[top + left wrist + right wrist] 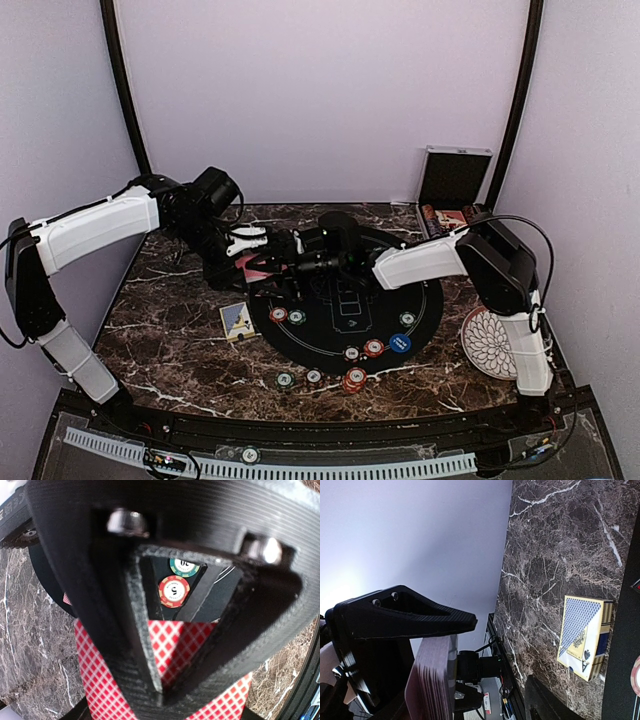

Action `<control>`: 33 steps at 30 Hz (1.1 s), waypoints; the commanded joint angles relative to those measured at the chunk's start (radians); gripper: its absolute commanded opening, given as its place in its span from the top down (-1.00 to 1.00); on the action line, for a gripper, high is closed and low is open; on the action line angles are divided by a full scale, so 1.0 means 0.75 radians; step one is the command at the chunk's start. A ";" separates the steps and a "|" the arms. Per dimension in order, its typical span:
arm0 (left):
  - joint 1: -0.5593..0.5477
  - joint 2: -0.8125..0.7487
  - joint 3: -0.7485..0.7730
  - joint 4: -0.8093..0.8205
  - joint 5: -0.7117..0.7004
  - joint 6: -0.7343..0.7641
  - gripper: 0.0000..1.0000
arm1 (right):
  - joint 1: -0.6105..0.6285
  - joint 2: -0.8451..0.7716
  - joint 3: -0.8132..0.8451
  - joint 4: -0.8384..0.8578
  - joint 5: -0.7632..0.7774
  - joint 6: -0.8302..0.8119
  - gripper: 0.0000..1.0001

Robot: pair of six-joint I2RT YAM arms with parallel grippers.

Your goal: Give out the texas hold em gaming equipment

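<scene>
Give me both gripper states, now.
Left gripper: closed, its tips against the red-backed cards.
Right gripper: at the cards; open or closed cannot be told.

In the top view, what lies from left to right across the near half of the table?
Blue card box, green chip on the marble, red chip stack, blue button, white patterned plate.

This is a robot test cell in a lab. Plain pale walls (pixel 320 90) and black posts (pixel 125 90) box in a marble-look worktop (pixel 170 340). The left arm (pixel 95 228) and right arm (pixel 420 262) are bolted at its near edge. A perforated cable strip (pixel 300 465) lines the front, and poker chips (pixel 354 380) lie around a round black mat (pixel 425 300).
</scene>
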 commanded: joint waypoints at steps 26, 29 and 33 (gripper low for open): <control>-0.001 -0.025 -0.025 0.010 0.005 0.004 0.82 | -0.056 -0.169 -0.133 0.131 -0.061 0.077 0.20; -0.001 -0.026 -0.027 0.008 0.003 0.005 0.82 | -0.061 -0.180 -0.150 0.138 -0.064 0.079 0.37; 0.000 -0.024 -0.026 0.012 -0.006 0.006 0.82 | -0.064 -0.185 -0.165 0.166 -0.072 0.099 0.56</control>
